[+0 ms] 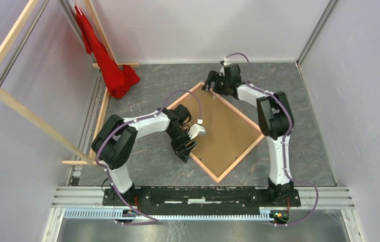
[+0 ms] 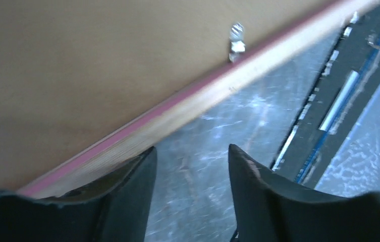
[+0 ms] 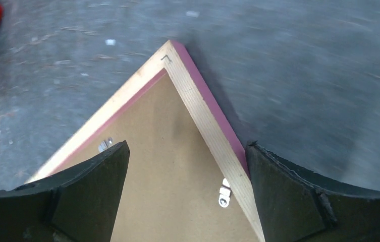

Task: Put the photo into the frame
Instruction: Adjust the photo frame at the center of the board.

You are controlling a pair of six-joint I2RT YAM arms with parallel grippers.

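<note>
Found the frame [image 1: 241,158] lying back-up and diamond-wise on the gray table [image 1: 309,126], brown backing board [image 1: 223,132] seated inside it. Logged left gripper [image 2: 192,148] at the frame's near-left rail, jaws parted and gripping nothing; logged right gripper [image 3: 187,146] above the frame's far corner, spread wide, likewise empty.

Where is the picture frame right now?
In the top view, the frame lies back-up on the table, turned like a diamond; the left gripper is at its near-left rail, the right gripper over its far corner.
</note>
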